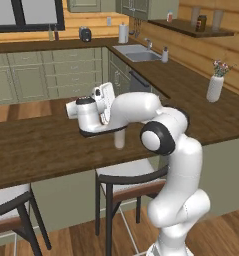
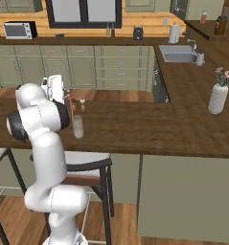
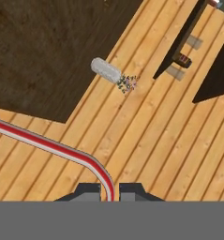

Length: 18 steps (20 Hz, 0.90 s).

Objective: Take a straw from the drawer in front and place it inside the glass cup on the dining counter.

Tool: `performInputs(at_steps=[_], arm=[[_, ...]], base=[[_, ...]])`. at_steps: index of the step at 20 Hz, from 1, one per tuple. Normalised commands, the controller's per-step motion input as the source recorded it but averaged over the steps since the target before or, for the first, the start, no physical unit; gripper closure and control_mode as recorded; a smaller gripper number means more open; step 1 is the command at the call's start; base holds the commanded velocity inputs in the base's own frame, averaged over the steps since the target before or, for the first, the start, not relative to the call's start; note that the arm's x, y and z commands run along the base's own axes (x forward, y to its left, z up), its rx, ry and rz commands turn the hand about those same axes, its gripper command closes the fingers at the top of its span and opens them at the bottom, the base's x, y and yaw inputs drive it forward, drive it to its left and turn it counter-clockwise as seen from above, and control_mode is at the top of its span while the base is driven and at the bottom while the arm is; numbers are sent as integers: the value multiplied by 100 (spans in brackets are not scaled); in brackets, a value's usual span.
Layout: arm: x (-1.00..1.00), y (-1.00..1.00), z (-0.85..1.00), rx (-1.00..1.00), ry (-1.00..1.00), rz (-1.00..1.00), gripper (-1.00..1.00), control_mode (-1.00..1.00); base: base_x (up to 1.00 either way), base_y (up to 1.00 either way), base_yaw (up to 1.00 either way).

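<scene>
My gripper (image 3: 110, 191) is shut on the straw (image 3: 52, 145), a thin red and pale stick that runs up from between the finger tips and curves off to the left in the hand view. The hand (image 1: 105, 98) hovers over the dining counter (image 1: 36, 147), just above and behind the glass cup (image 1: 119, 138). From the right base view the clear glass cup (image 2: 77, 127) stands upright on the dark wood dining counter (image 2: 135, 127), right beside my arm, with the hand (image 2: 57, 85) above it. The drawer is out of view.
Two tiny shakers (image 2: 78, 105) stand just behind the cup. A white flower vase (image 1: 214, 87) sits on the right wing of the counter. Stools (image 1: 125, 179) are tucked under the counter's near edge. A sink (image 1: 137, 52) lies at the back.
</scene>
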Motion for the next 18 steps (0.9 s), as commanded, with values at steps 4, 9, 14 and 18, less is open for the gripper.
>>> performInputs(at_steps=[4,9,14,18], arm=[[20,0,-14,0,0,0,100,-100],[16,0,-14,0,0,0,100,-100],[25,0,-13,0,0,0,100,-100],[31,0,-3,0,0,0,100,-100]], base=[[0,0,0],[0,0,0],[0,0,0],[0,0,0]])
